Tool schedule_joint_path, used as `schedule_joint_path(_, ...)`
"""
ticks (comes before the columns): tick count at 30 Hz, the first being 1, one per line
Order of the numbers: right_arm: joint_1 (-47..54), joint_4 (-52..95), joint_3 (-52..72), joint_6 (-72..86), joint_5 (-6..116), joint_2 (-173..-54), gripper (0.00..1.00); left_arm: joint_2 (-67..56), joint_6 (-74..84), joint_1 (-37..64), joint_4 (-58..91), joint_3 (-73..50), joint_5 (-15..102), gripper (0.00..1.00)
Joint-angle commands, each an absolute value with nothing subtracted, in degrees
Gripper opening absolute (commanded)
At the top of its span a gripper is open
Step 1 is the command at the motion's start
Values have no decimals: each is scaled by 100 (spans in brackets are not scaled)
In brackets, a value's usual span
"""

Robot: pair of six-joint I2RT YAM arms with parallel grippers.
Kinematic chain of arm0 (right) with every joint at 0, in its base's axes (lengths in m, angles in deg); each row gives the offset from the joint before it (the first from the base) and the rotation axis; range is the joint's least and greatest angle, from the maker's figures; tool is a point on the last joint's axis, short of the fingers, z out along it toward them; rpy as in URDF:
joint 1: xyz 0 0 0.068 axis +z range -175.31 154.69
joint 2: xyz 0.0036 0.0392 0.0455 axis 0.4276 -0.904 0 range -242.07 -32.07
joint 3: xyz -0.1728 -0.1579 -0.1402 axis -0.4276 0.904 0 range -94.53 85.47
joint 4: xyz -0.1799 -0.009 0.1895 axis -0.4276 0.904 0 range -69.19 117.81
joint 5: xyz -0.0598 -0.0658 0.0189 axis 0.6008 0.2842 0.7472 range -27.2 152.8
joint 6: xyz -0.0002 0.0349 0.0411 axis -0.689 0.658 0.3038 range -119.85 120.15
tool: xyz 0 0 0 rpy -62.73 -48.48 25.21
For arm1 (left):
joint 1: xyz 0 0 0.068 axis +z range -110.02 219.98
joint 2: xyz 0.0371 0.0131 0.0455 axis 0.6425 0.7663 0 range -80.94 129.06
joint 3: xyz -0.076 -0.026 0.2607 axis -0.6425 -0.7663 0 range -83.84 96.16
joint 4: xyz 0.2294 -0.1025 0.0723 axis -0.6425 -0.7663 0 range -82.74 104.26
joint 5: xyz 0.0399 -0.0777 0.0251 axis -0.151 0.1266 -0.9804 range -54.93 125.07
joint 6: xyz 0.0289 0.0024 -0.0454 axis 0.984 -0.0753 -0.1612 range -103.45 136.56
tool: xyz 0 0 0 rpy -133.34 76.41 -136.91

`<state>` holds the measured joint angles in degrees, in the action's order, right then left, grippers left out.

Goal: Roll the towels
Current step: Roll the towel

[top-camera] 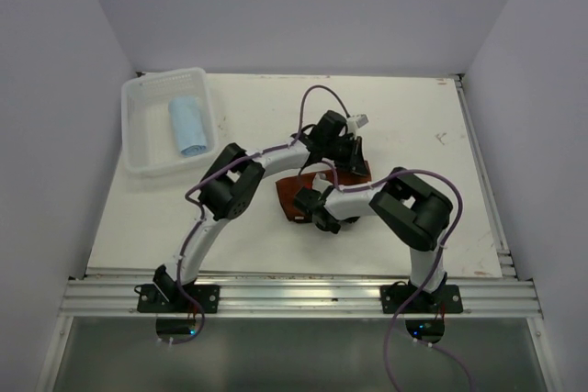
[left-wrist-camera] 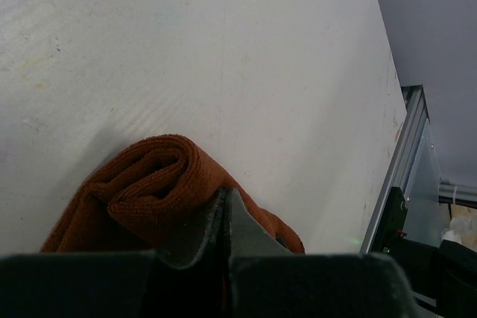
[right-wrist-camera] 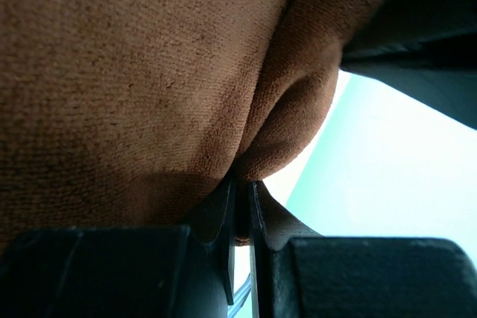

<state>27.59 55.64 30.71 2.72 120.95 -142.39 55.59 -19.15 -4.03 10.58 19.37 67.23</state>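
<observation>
A: Now, pinching the rust towel [left-wrist-camera: 149, 176] tight in the left claw [left-wrist-camera: 226, 199], right at its tips?
B: Yes, squeezing it in the right claw [right-wrist-camera: 242, 188] too. Best going slow, turning both together, making the roll snug.

towels: I am counting two in all.
blue towel [top-camera: 187, 125]: one is lying in the basket.
rust-brown towel [left-wrist-camera: 149, 184]: one is lying on the table.
basket [top-camera: 163, 78]: one white mesh one is sitting at the far left.
arms: two are reaching in, the left arm [top-camera: 266, 159] and the right arm [top-camera: 354, 199].
grippers: two are working, the left gripper [left-wrist-camera: 226, 195] and the right gripper [right-wrist-camera: 242, 184].
fingers [left-wrist-camera: 194, 236]: two are showing on each gripper, making four.
purple cables [top-camera: 319, 90]: two are trailing, one along each arm.
table [top-camera: 413, 135]: one white one is carrying it all.
</observation>
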Motion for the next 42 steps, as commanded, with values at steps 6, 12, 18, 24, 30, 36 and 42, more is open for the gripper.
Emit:
schedule_joint_path(6,3084,5807,2957,349,12353,-14114,18,5705,-1658,-371,635,2128,6381,1)
schedule_joint_path(12,3436,6212,2931,463,12626,-13868,42,5626,-1693,-318,679,1917,6433,1)
schedule_joint_path(18,3744,6081,3150,428,12696,-13526,51,5529,-1711,-265,758,1741,6495,1)
schedule_joint_path(24,3981,5922,3396,331,12714,-12946,51,5423,-1719,-204,846,1530,6521,0)
schedule_joint_path(30,4069,5694,3607,419,12662,-11892,44,5362,-1790,-195,934,1530,6530,0)
schedule_joint_path(36,4069,5597,3756,717,12171,-10795,40,5344,-1764,-195,908,1512,6513,0)
schedule_joint_path(42,3728,5105,4230,1630,11213,-9782,38,5292,-1772,-204,943,1442,6469,0)
